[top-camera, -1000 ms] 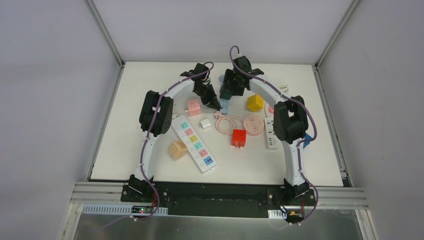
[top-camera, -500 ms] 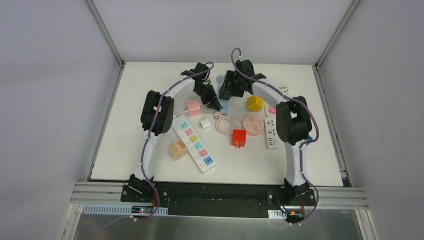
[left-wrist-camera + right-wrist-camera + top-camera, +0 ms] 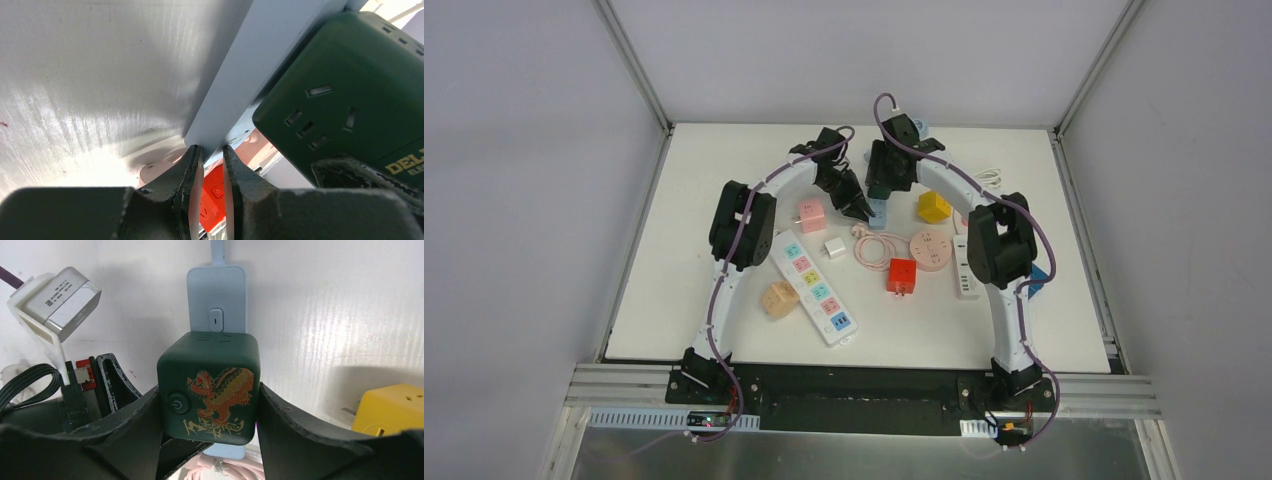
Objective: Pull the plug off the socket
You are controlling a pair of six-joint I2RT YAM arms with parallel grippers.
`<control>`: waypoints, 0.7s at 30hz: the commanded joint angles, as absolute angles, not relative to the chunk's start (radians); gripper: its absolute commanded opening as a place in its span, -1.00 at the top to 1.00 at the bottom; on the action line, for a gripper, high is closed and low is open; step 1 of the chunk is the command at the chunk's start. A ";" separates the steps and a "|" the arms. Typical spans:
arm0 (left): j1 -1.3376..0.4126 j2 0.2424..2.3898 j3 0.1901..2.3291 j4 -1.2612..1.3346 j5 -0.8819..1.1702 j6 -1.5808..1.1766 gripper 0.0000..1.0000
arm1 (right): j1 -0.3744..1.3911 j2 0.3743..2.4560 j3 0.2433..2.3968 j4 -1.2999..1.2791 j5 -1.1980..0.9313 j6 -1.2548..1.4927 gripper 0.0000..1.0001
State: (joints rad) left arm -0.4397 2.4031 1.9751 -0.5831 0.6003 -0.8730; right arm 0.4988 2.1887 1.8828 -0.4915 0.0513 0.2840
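Note:
A dark green cube plug (image 3: 209,385) with a dragon print sits over the light blue power strip, the socket (image 3: 216,295). My right gripper (image 3: 207,397) is shut on the cube's two sides. Whether its prongs are still in the strip is hidden. From above, the right gripper (image 3: 882,185) hangs at the far middle of the table over the blue strip (image 3: 878,214). My left gripper (image 3: 212,150) is shut but for a thin slit, its tips against the near end of the blue strip (image 3: 260,60), beside the green cube (image 3: 340,100). The left gripper (image 3: 862,212) meets it from the left.
Around the strip lie a yellow cube (image 3: 934,206), a pink cube (image 3: 812,214), a white charger (image 3: 834,247), a coiled pink cable (image 3: 871,248), a round pink socket (image 3: 931,248), a red cube (image 3: 902,275), a white strip (image 3: 965,265), a long multicoloured strip (image 3: 814,285) and a beige cube (image 3: 778,298).
My right wrist has shifted slightly to the left with the green cube in its grip. The left gripper stays at the blue strip's near end.

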 commanded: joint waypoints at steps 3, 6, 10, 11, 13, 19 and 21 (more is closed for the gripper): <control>-0.451 2.449 1.942 -0.498 0.517 -0.894 0.68 | 0.560 2.200 2.032 -0.581 0.113 0.275 0.34; -0.451 2.444 1.935 -0.505 0.510 -0.895 0.69 | 0.585 2.241 2.116 -0.653 0.210 0.230 0.85; -0.452 2.442 1.926 -0.511 0.505 -0.909 0.72 | 0.615 2.284 2.196 -0.724 0.321 0.186 1.00; -0.452 2.442 1.927 -0.513 0.505 -0.913 0.72 | 0.620 2.291 2.202 -0.735 0.341 0.178 1.00; -0.453 2.444 1.931 -0.520 0.502 -0.918 0.73 | 0.626 2.295 2.211 -0.745 0.372 0.168 1.00; -0.459 2.462 1.979 -0.566 0.491 -0.901 0.74 | 0.620 2.255 2.237 -0.746 0.280 0.195 1.00; -0.461 2.465 1.985 -0.568 0.494 -0.899 0.75 | 0.608 2.236 2.265 -0.752 0.192 0.223 1.00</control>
State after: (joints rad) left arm -0.4435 2.4046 1.9602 -0.5426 0.6044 -0.9009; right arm 0.5907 2.3207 2.1578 -0.7254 0.3180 0.1951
